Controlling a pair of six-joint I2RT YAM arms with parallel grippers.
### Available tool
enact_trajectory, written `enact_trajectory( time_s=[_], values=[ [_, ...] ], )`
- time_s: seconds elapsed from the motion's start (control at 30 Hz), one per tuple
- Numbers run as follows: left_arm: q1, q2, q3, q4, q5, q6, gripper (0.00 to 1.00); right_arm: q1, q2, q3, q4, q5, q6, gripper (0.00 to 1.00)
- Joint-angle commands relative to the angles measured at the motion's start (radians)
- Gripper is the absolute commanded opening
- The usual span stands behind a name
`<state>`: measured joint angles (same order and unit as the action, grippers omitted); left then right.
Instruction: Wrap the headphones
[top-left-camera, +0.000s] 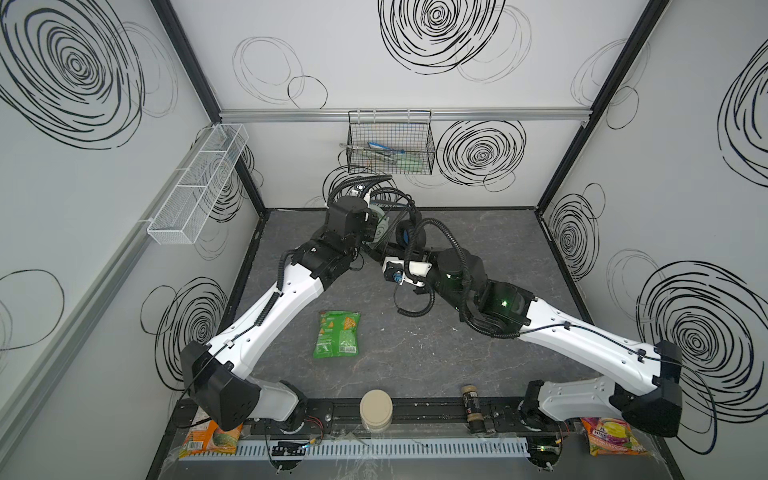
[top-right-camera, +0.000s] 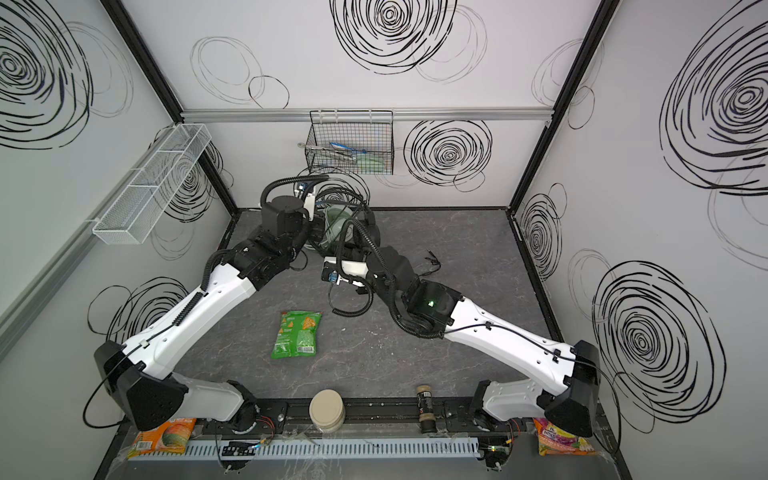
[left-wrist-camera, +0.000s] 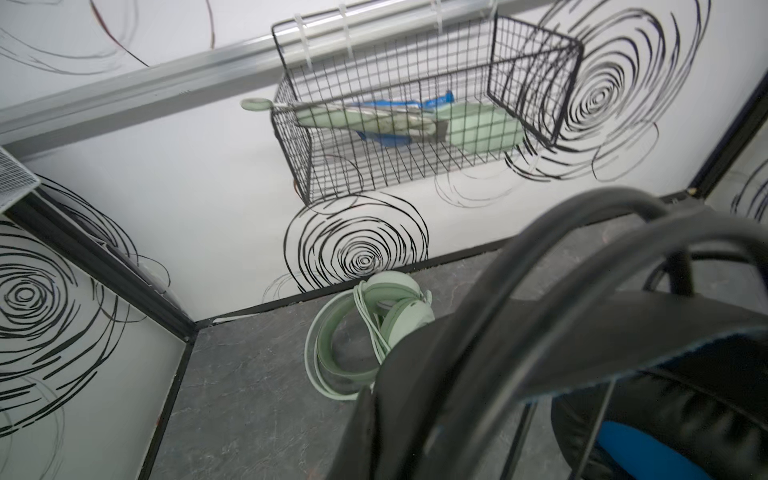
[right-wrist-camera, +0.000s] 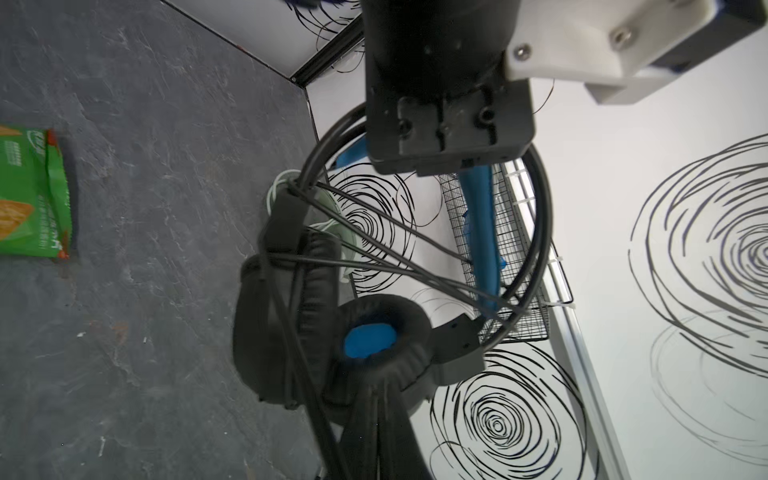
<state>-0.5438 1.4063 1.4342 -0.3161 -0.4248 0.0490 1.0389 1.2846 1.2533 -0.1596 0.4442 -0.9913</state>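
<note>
Holding the black headphones (right-wrist-camera: 374, 345) at the 12 o'clock end of the counter (top-left-camera: 457, 353), your left claw (right-wrist-camera: 444, 168) is pinched narrow on the headband (right-wrist-camera: 478, 216), reaching in from the 9 o'clock side. Your right claw (right-wrist-camera: 376, 395) comes from about 4 o'clock and sits closed narrow at the earcup end. The black cable (right-wrist-camera: 395, 249) runs right past it, and you cannot tell if a strand is pinched. The headset's long axis runs band-to-cups between the two claws. Several strands already cross the hoop. A loose cable end (top-right-camera: 432, 264) lies on the counter toward 3 o'clock, nearer your right arm, so that arm likely feeds the next turn. The mint-green headphones (left-wrist-camera: 405, 322) sit by the back wall, cord coiled round them, and look done.
</note>
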Motion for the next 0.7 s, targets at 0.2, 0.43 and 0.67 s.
enact_trajectory(
  time_s=[0.2,0.43,0.67],
  values=[
    [0.040,-0.080,0.003,-0.167,0.348,0.031,0.00,-0.123,-0.024,0.082,0.126,0.005,-0.120,0.12],
    [0.111,-0.173,-0.094,-0.180,0.638,0.018,0.00,-0.157,-0.024,0.091,0.129,-0.013,-0.121,0.15],
    [0.152,-0.257,-0.216,-0.043,0.833,-0.105,0.00,-0.232,-0.039,0.069,0.131,-0.059,-0.054,0.14]
  ],
)
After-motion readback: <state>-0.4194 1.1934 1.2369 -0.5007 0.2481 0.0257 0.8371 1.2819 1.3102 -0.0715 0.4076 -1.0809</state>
